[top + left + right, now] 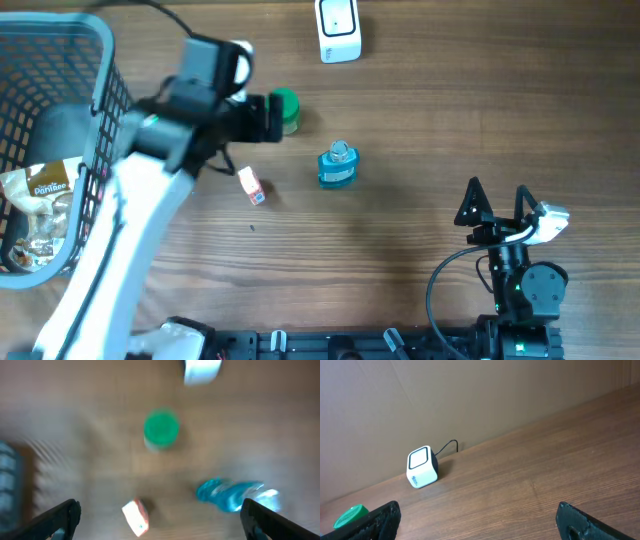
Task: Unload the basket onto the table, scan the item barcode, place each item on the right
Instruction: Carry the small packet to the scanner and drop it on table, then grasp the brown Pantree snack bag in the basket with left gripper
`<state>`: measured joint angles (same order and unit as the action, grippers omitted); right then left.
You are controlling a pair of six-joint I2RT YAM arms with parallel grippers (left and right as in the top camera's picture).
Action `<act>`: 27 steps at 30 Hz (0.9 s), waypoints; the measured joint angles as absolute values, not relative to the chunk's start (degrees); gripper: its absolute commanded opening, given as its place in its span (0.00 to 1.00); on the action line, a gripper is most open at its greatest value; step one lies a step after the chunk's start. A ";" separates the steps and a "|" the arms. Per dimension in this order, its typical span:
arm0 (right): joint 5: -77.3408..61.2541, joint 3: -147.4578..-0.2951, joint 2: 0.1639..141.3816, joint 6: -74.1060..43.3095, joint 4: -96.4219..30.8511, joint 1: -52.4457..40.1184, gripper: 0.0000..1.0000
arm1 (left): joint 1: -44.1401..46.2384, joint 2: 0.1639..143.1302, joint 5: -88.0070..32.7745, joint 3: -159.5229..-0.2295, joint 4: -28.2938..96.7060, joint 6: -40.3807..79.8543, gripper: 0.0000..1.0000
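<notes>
scanner: white cube barcode scanner [338, 30], cabled, upright at the far edge of the table; nothing in front of its window.
items: green-lidded round jar [286, 108] just left of the scanner and robot-side of it. Blue clear plastic bottle [338, 166] further robot-side, roughly in line with the scanner. Small red-and-white carton [252, 186] furthest of the three from the scanner. All three sit on the table.
left gripper [160, 507]: jaws spread wide, empty, above the table next to the jar; its wrist view is blurred.
right gripper [497, 190]: jaws wide, empty, well right of the scanner, close to the robot base.
progress: no item is held or at the scanner, so I judge no scan is under way. Can't tell which item is the target, or whether any is already scanned.
left to do: grasp one, turn its barcode to the scanner window.
basket: blue-grey plastic grid basket [50, 70] far left of the scanner, holding a crinkly snack bag [40, 190]; possibly the drop-off, a guess.
surface: brown wood-grain table [420, 100], flat, matte.
room: plain tan wall [470, 390] right behind the scanner; nothing else shows.
</notes>
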<state>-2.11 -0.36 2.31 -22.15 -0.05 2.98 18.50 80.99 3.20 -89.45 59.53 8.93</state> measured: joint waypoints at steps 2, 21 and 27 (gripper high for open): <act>-2.11 -0.36 2.31 -22.15 -0.05 2.98 1.00 | 14.28 74.30 8.40 -93.95 59.29 10.39 1.00; -2.11 -0.36 2.31 -22.15 -0.05 2.98 1.00 | -46.13 94.70 -2.55 -92.03 61.36 -2.94 1.00; -2.11 -0.36 2.31 -22.15 -0.05 2.98 1.00 | -46.13 94.78 -3.18 -82.78 55.94 -18.28 1.00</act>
